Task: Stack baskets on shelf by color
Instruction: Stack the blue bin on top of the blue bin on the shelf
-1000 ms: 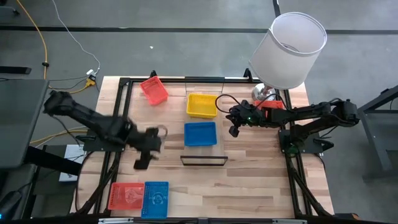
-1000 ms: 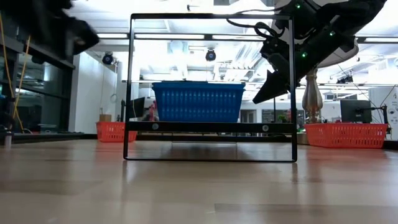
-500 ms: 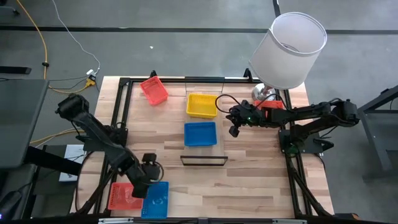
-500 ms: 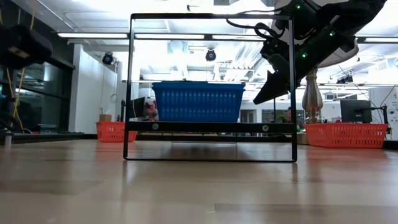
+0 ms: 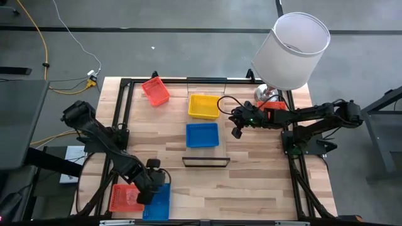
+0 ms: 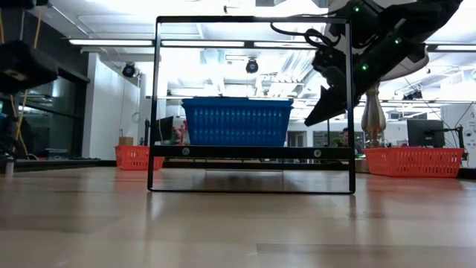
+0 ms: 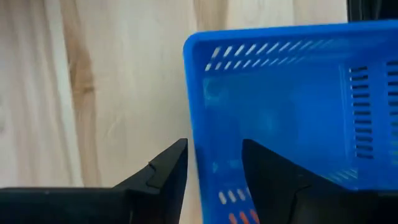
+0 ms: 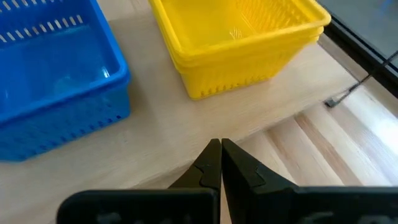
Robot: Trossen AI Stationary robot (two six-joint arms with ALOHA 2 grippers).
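Nearest the front edge of the bench (image 5: 251, 182), the left pincer (image 5: 151, 188) hangs over a blue basket (image 5: 158, 201), fingers apart and straddling its far wall, likely lining up a grip on the rim. A red basket (image 5: 122, 199) lies touching it.

Mid-bench, a second blue basket (image 5: 202, 134) rests on the shelf (image 6: 253, 151), presumably the start of the blue stack.

Beyond it sits a yellow basket (image 5: 203, 105), with the right pincer (image 5: 237, 132) hovering beside it, fingers pressed together and empty, apparently waiting. Farthest, another red basket (image 5: 155, 91) lies tilted.

Count: two blue, three red, one yellow visible.
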